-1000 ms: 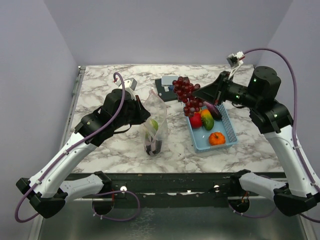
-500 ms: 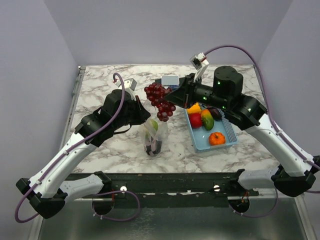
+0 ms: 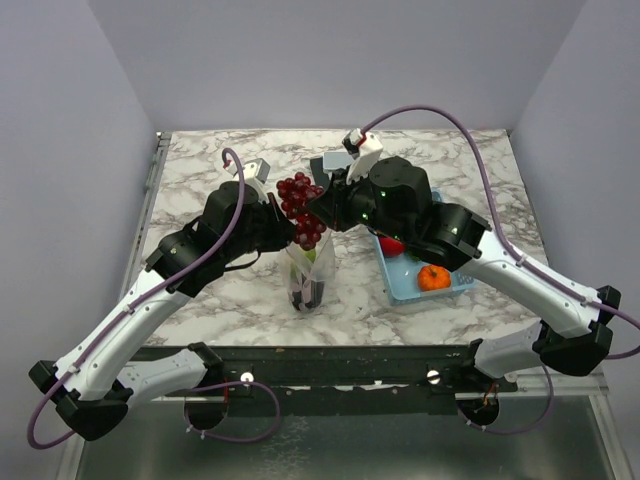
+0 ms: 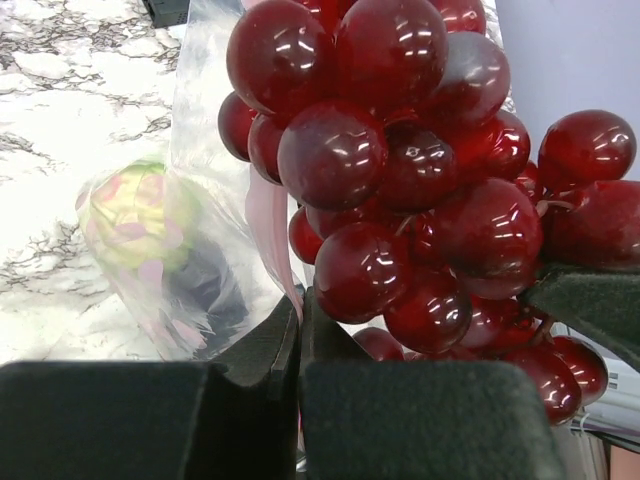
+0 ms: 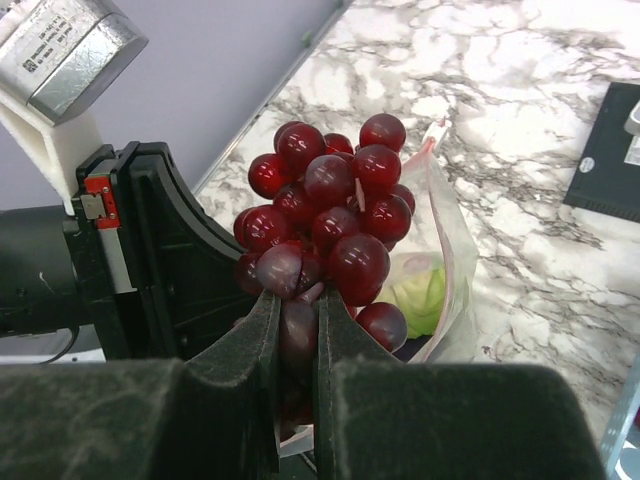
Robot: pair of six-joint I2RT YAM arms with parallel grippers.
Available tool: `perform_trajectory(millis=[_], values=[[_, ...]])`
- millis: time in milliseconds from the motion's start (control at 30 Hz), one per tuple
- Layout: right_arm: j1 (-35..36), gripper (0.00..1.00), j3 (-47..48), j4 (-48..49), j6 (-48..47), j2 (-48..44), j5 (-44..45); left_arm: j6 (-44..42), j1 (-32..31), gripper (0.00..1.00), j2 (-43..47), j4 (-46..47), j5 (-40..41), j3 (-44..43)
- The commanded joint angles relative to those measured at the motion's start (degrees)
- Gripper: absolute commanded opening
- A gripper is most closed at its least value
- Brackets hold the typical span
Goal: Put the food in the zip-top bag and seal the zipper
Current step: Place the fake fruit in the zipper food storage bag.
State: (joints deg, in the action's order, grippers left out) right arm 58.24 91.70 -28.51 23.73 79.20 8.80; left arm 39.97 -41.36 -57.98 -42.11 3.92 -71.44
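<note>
One marble table (image 3: pixel 200 180) carries everything, and two arms reach over it toward its middle. One light-blue basket (image 3: pixel 420 294) sits well off to the right of both sets of fingers, partly under the right arm. Two pieces of food show in it, one orange (image 3: pixel 433 277) and one red (image 3: pixel 391 245); the arm hides anything else inside.

One zip-top bag (image 3: pixel 312 275) stands upright just below both grippers. The left gripper (image 4: pixel 300 320) has its fingers pressed together, pinching the edge of the bag's mouth, and the pink zipper (image 4: pixel 265 225) runs down the film into that pinch. Two items show inside the bag, below and ahead of the left fingertips: one pale green cabbage (image 4: pixel 130 215) and one dark piece (image 4: pixel 205 290) beneath it.

One grape bunch (image 5: pixel 335 215) hangs in the air directly above the bag's mouth. The right gripper (image 5: pixel 297 310) is clamped on the near side of the bunch, with a grape squeezed between its fingers and the remaining grapes ahead of the fingertips. From the left wrist, the bunch lies just above and to the right of the left fingertips, nearly touching them.
</note>
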Motion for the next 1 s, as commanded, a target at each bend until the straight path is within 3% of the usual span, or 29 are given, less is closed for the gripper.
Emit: perform_trajectory(millis=[0,333,967], values=[[2.67,0.01,-1.78,1.96,-0.79,-1.03,10.89,0.46,0.0,0.0,1.05,1.19,0.81,0.51],[6.62,0.01,-8.01,1.36,0.48,-2.62,19.18,0.7,0.05,0.0,0.29,1.54,1.02,0.42],[11.99,0.01,-11.12,-3.8,4.27,-1.23,22.48,1.33,0.04,0.0,-1.56,1.76,1.79,-0.72]])
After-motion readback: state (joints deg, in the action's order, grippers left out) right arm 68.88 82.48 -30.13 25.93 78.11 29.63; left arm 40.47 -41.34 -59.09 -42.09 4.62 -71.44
